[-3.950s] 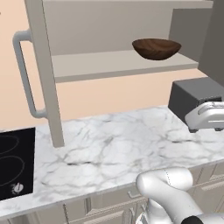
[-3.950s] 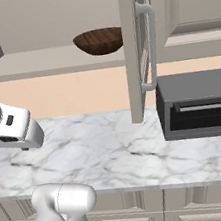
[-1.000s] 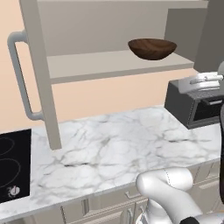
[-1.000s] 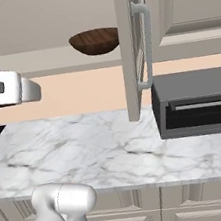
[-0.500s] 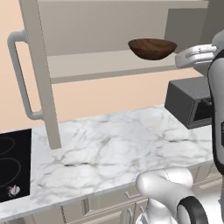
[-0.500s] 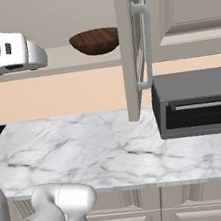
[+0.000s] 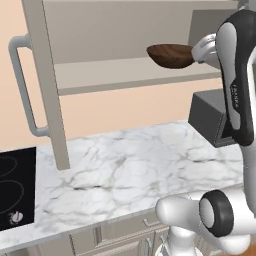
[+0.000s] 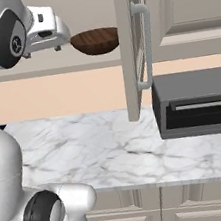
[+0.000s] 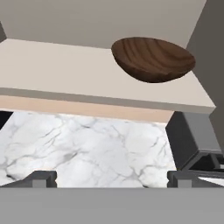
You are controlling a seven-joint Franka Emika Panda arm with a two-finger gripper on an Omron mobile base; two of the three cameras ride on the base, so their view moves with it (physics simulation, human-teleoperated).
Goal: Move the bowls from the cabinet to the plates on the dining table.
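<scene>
Dark brown bowl (image 9: 153,59) with wood grain, on a beige cabinet (image 7: 125,77) shelf; white tabletop (image 8: 109,153) with grey marble veins; dark grey oven (image 8: 197,103); black cooktop (image 7: 15,192); peach wall (image 7: 125,112); silver handle (image 8: 143,46)

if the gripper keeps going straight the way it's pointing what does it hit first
Probably the marble tabletop or the peach wall behind it; the open gripper points slightly below the cabinet shelf, but the shelf's front edge could come first.
</scene>
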